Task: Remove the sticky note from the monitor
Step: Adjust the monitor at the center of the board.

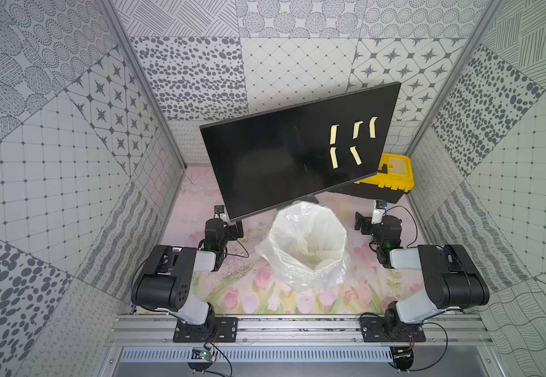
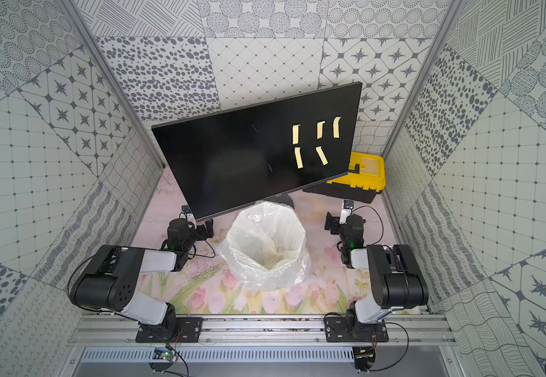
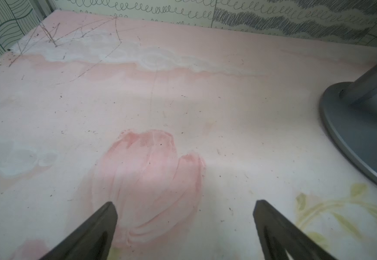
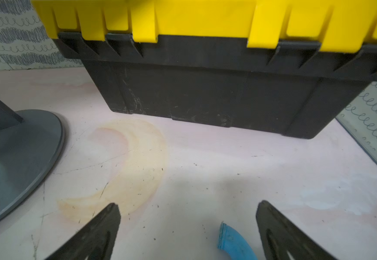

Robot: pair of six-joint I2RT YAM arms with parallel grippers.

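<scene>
one monitor [image 1: 265, 156] — five sticky notes [image 1: 333, 134]; one toolbox [image 1: 395, 176]

In both top views the monitor [image 1: 281, 156] hides nearly all of its stand [image 2: 289, 202]; only a sliver shows above the bag [image 2: 248, 225]. Both wrist views cut the stand off at the picture's edge. The monitor's corner covers part of the toolbox [image 1: 398, 173], and the right wrist view crops its top. The logo [image 1: 309, 195] is too small to read. Pale scraps [image 1: 312, 251] in the bag are blurred by the plastic. A blue thing [image 4: 234, 244], cropped at the edge, cannot be identified. The left fingers [image 3: 93, 234] and right fingers [image 4: 97, 231] are cropped at their roots.
</scene>
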